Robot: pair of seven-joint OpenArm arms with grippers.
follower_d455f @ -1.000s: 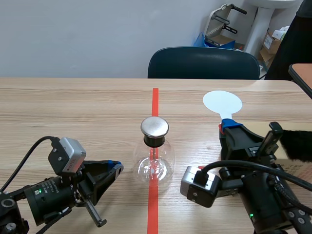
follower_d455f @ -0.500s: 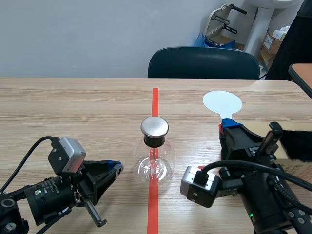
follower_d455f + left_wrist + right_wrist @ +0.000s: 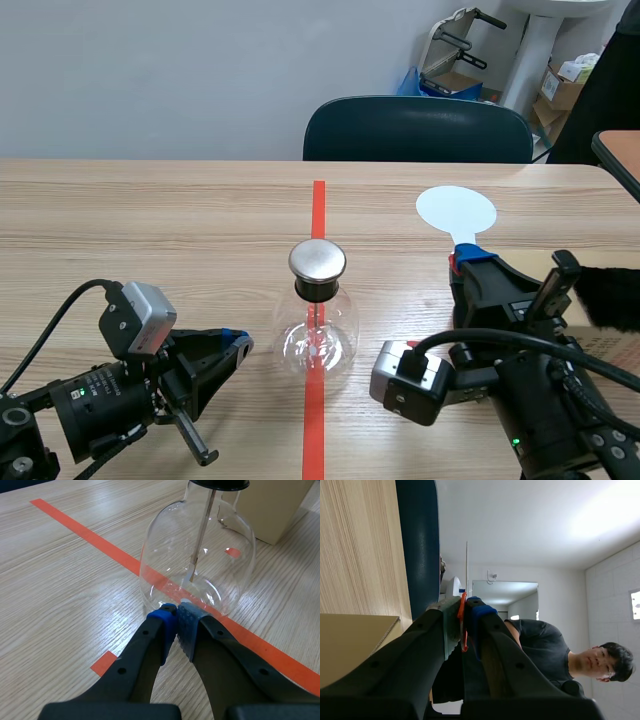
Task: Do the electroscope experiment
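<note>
Centrally, in the scene view, the fragile, slippery glass electroscope (image 3: 318, 325) is seen standing, best touched only at its metal cap (image 3: 317, 260). Left wrist view: the left gripper (image 3: 176, 625) is closed empty just before the electroscope. Right wrist view: the light paddle (image 3: 463, 607) is clamped at its handle by the right gripper (image 3: 464, 622).

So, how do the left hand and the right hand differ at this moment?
The left hand is shut on nothing, its pads meeting; the right hand is shut on the stem of a white disc. The left hand points at the base of the glass flask, close to it; the right hand is off to the flask's side. The left hand sits level; the right hand is rolled onto its side. Both are black with blue at the tips.
</note>
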